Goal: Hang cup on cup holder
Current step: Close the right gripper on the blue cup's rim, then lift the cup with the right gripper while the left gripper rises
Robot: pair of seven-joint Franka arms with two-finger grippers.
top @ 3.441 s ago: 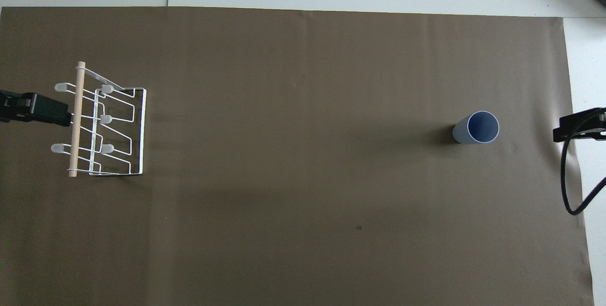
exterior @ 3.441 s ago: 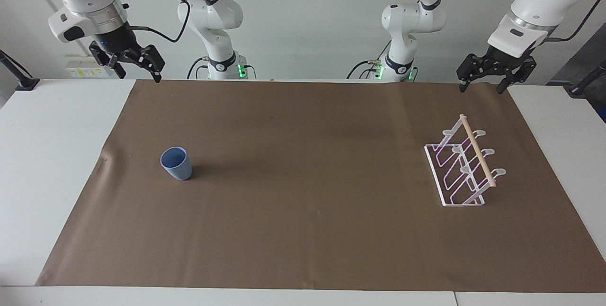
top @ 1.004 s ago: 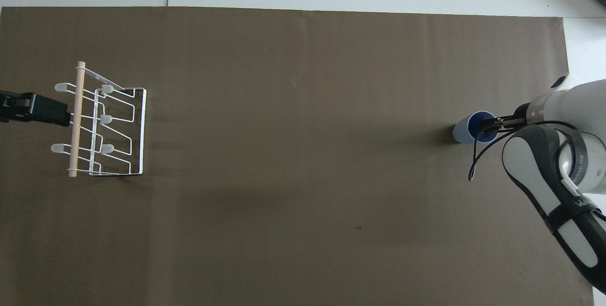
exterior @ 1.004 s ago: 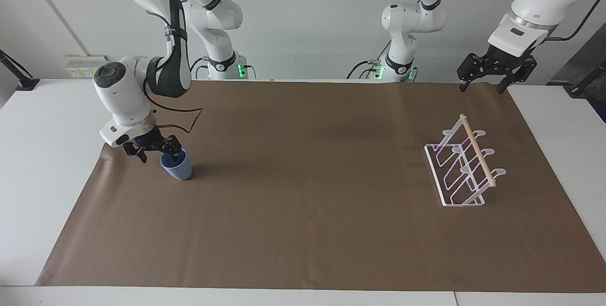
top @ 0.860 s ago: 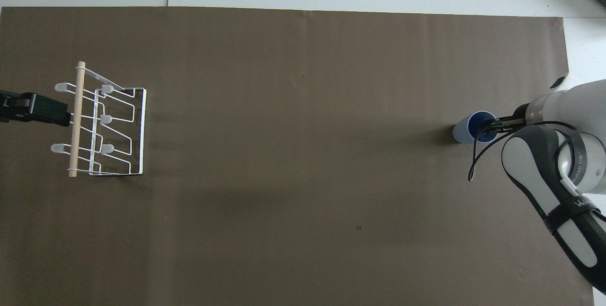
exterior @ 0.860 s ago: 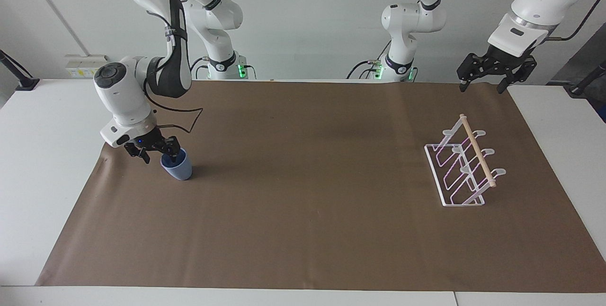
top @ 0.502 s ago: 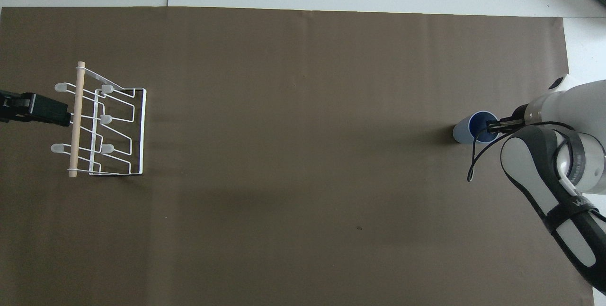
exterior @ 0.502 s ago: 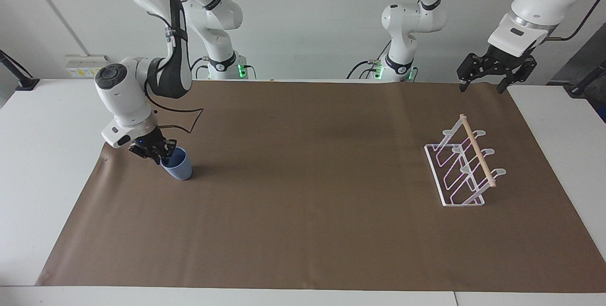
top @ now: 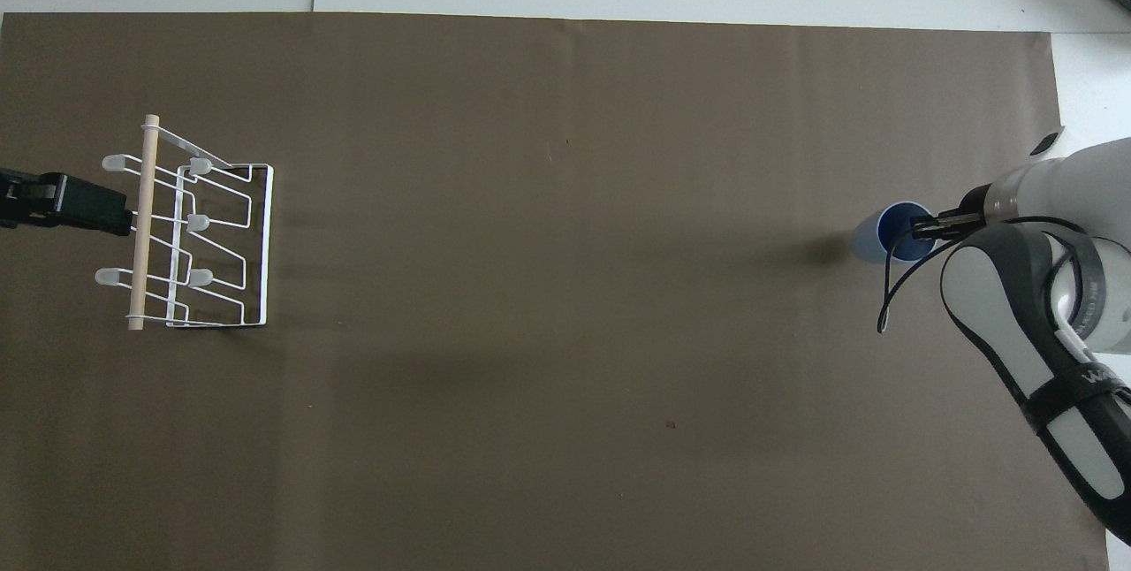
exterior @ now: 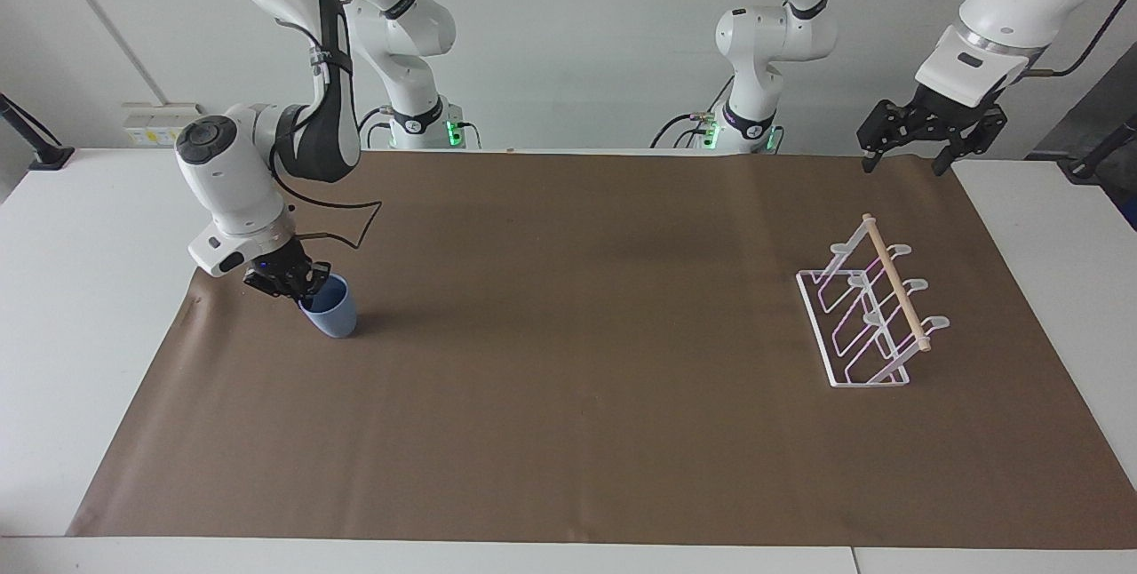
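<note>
We log: right gripper (exterior: 306, 292) pinching cup (exterior: 330, 311) rim; left gripper (exterior: 915, 153) open, waiting above rack (exterior: 872, 314).

You get even, diffuse light in both views, bright on the white wall and the table (exterior: 115, 307), with no glare off the matte brown paper (exterior: 568, 432). Shadows are soft: a smear trails from the cup (top: 886, 235) toward the table's middle, and broad faint bands cross the paper. The cup holder (exterior: 866, 316) stays crisp, its wires tinged pink. Both pictures are sharp, with little edge distortion.
</note>
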